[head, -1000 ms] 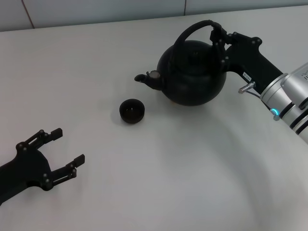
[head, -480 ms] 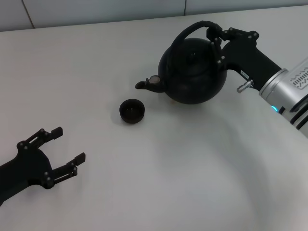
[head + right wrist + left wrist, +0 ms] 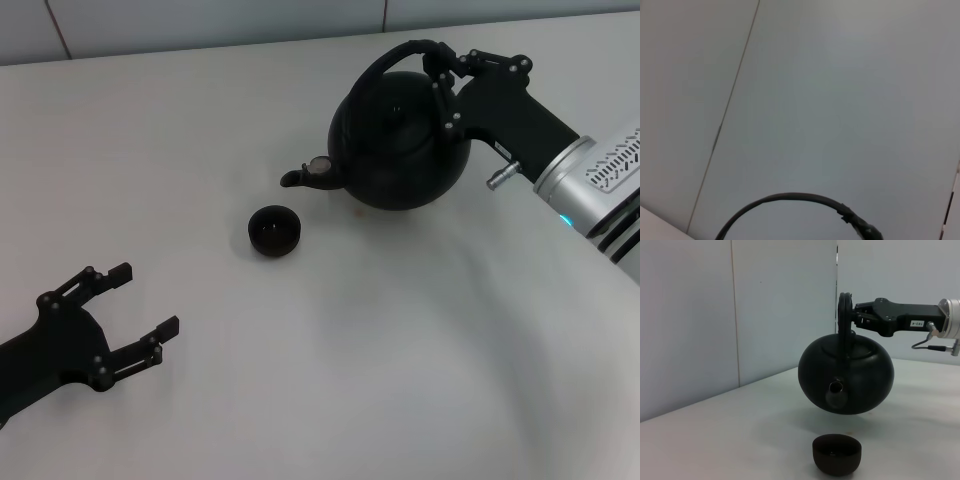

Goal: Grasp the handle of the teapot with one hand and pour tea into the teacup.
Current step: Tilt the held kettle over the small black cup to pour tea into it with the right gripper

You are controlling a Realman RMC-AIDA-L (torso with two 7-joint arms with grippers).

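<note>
The round matte-black teapot [image 3: 400, 140] hangs in the air above the white table, its short spout [image 3: 297, 177] tipped slightly down and to the left. My right gripper [image 3: 440, 75] is shut on the top of the arched black handle [image 3: 385, 62]. The small dark teacup [image 3: 273, 230] stands on the table below and left of the spout. In the left wrist view the teapot [image 3: 846, 375] floats clear above the teacup [image 3: 837, 454], with the right gripper [image 3: 852, 317] on the handle [image 3: 843, 310]. My left gripper [image 3: 135, 315] rests open at the near left. The right wrist view shows only the handle's arc [image 3: 790, 200].
The white table [image 3: 350, 350] spreads wide around the teacup. A pale wall [image 3: 765, 315] stands behind the table's far edge.
My right gripper has lifted the teapot a little higher and tipped its spout further down. The teacup and the left arm have not moved.
</note>
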